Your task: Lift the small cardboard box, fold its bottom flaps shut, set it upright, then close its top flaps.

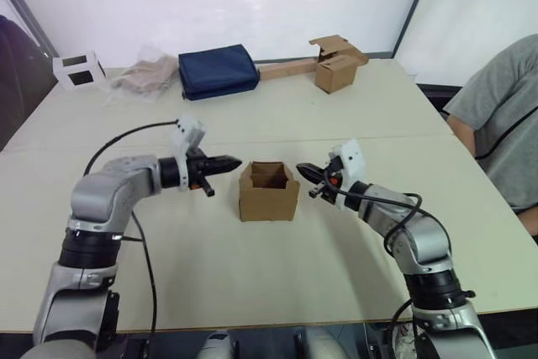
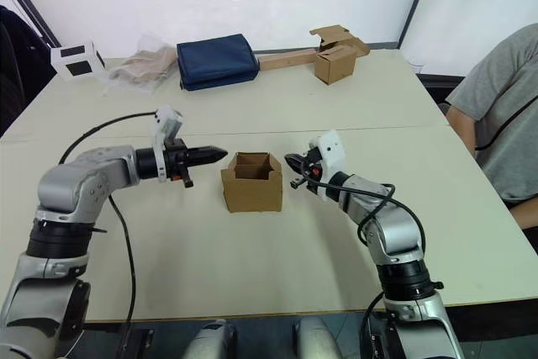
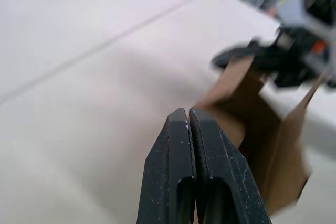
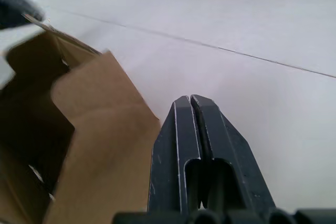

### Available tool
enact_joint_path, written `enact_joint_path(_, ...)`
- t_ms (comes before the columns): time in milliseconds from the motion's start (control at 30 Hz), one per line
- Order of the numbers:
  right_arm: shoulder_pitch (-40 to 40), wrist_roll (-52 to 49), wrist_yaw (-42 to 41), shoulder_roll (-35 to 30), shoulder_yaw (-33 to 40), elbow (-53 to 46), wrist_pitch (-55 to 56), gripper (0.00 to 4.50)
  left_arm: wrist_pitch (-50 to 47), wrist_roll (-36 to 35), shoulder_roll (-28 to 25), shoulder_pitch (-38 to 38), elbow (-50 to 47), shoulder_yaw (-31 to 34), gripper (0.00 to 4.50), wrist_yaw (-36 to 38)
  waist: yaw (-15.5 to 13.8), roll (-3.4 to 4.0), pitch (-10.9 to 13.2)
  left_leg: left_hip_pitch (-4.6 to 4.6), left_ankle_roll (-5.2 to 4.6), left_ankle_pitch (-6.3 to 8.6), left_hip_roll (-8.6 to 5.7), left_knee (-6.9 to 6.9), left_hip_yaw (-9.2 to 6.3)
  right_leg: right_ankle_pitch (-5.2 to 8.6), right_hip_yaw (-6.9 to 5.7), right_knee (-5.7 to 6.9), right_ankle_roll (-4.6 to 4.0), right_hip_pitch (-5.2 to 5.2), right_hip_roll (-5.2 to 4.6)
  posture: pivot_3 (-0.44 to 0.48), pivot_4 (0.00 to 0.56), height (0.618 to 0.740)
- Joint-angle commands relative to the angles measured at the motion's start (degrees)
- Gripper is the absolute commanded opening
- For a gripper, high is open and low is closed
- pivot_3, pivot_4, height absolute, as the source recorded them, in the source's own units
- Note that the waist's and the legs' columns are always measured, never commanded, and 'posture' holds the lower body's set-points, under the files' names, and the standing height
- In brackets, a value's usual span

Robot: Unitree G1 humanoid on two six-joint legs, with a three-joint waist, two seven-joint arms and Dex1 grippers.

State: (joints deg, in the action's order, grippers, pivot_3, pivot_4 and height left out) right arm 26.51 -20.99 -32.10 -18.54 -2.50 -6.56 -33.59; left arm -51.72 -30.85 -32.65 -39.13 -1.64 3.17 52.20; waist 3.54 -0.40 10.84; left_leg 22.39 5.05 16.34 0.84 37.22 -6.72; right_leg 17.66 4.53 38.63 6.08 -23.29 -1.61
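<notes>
The small cardboard box (image 1: 268, 193) stands upright on the table's middle, its top open. Its top flaps (image 1: 269, 171) stick up around the rim; the bottom flaps are hidden underneath. My left gripper (image 1: 233, 162) is shut and empty, its tip just left of the box's upper rim. On the other side, my right gripper (image 1: 302, 171) is shut too, its tip close to the box's right rim. In the wrist views, the left fingers (image 3: 181, 150) and the right fingers (image 4: 184, 129) press together beside the brown box (image 4: 79, 145).
At the table's far side lie a navy bag (image 1: 217, 71), a crumpled plastic bag (image 1: 145, 76), a white cube (image 1: 78, 71) and another brown box on a long cardboard strip (image 1: 336, 66). A person in a grey shirt (image 1: 504, 115) sits at the right edge.
</notes>
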Motion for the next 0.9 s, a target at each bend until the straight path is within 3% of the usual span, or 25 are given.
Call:
enact_joint_path(33, 0.7, -0.2, -1.5, 0.3, -0.5, -0.7, 2.0, 0.0, 0.3, -0.6, -0.6, 1.1, -1.5, -0.5, 0.06, 0.2, 0.4, 0.0, 0.0, 0.0, 0.0, 0.0, 0.0, 0.0, -0.01, 0.0, -0.01, 0.0, 0.0, 0.0, 0.0, 0.0, 0.15, 0.74)
enact_joint_path(900, -3.4, -5.2, -3.7, -1.7, 0.0, -10.6, -3.9, 0.0, 4.2, 1.8, -1.2, 3.6, -2.0, -6.0, 0.06, 1.0, 0.3, 0.0, 0.0, 0.0, 0.01, -0.01, -0.01, 0.01, -0.01, 0.0, 0.0, 0.0, 0.0, 0.0, -0.01, 0.0, 0.15, 0.74)
